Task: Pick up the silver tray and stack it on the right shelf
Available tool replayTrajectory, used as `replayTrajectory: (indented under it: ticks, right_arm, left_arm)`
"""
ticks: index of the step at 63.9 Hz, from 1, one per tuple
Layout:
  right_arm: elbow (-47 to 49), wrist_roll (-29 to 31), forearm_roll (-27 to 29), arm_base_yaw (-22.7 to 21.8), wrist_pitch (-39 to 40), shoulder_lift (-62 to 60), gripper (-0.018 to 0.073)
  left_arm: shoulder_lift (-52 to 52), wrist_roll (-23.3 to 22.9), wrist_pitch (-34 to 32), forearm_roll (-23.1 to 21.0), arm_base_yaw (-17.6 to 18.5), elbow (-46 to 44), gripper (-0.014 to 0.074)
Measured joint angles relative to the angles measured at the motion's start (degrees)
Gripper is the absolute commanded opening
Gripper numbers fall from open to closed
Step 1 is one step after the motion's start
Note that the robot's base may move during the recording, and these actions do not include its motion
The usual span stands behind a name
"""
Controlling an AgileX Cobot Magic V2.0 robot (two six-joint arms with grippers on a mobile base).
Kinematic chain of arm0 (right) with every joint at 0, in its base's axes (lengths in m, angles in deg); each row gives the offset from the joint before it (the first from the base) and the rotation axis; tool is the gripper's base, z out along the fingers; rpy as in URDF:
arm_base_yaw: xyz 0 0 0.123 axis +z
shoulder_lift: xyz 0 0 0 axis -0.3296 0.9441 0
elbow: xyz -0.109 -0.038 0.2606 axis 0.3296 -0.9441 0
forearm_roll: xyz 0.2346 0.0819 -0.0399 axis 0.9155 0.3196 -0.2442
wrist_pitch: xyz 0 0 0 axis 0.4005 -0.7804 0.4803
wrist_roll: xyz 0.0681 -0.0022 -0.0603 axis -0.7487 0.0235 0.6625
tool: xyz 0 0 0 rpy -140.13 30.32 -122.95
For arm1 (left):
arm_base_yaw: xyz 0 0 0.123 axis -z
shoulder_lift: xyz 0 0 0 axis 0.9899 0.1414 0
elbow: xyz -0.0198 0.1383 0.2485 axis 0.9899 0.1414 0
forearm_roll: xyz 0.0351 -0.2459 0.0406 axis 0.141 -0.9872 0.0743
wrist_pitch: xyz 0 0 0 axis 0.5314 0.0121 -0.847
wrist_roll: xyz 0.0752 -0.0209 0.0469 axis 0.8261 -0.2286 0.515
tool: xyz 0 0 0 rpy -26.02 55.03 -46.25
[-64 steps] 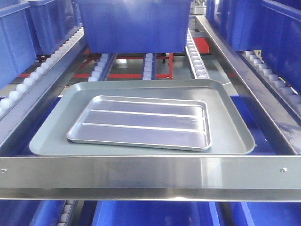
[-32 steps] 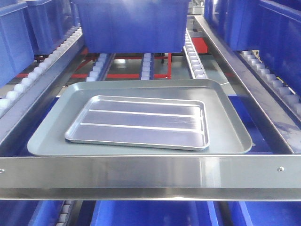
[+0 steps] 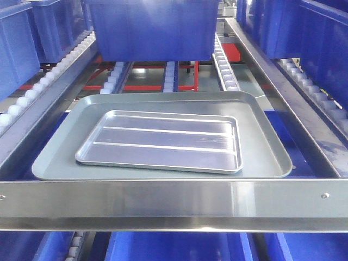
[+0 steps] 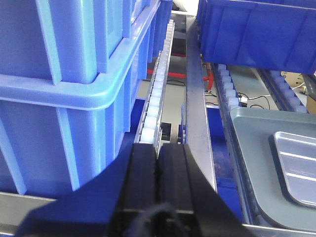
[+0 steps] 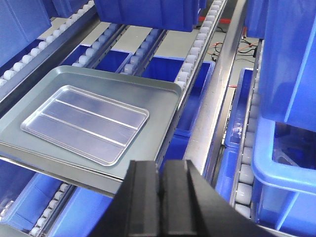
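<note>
The silver tray [image 3: 160, 140], shiny with two long ridges, lies flat inside a larger dull grey tray [image 3: 261, 147] on the roller shelf behind a broad brushed-steel front bar [image 3: 174, 198]. It also shows in the right wrist view [image 5: 84, 122] and partly at the right edge of the left wrist view [image 4: 296, 168]. My left gripper [image 4: 158, 148] is shut and empty, left of the trays, in front of a roller rail. My right gripper [image 5: 162, 168] is shut and empty, in front of and right of the trays. Neither gripper shows in the front view.
Blue bins stand all round: one behind the trays [image 3: 152, 27], stacked ones at the left [image 4: 69, 74], others at the right [image 5: 291, 74] and below [image 3: 179, 247]. White roller rails [image 3: 225, 68] and steel frame bars [image 4: 195, 98] run along the shelf.
The view has shifted slightly since a second ago, so the trays sit a little further left in the frame. Nothing has visibly changed in the last half second.
</note>
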Motion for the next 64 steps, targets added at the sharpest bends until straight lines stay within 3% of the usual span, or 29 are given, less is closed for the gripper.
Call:
replayTrajectory:
  ticks: [9, 15, 22, 32, 43, 52, 64]
  right_arm:
    - [0.0, 0.1, 0.0, -0.02, 0.0, 0.0, 0.0049]
    - [-0.37, 0.53, -0.26, -2.33, 1.69, 0.0, 0.0049]
    - [-3.53, 3.58, 0.14, -9.12, 8.63, -0.25, 0.0049]
    - [-13.44, 9.46, 7.07, -19.94, 20.57, -4.22, 0.0049]
    - [-25.97, 10.9, 11.33, -26.57, 28.81, -10.76, 0.0049]
    - [-32.66, 11.04, 12.93, -28.93, 33.56, -11.01, 0.0049]
    - [-33.79, 11.16, 13.16, -29.07, 36.58, -11.01, 0.0049]
  left_arm:
    - [0.0, 0.0, 0.0, 0.0, 0.0, 0.0, -0.0094]
    - [0.0, 0.1, 0.0, 0.0, 0.0, 0.0, -0.0094]
    - [0.0, 0.1, 0.0, 0.0, 0.0, 0.0, -0.0094]
    - [0.0, 0.1, 0.0, 0.0, 0.0, 0.0, -0.0094]
    - [0.0, 0.1, 0.0, 0.0, 0.0, 0.0, -0.0094]
    - [0.0, 0.1, -0.11, 0.0, 0.0, 0.0, -0.0094]
    - [0.0, 0.1, -0.11, 0.0, 0.0, 0.0, -0.0094]
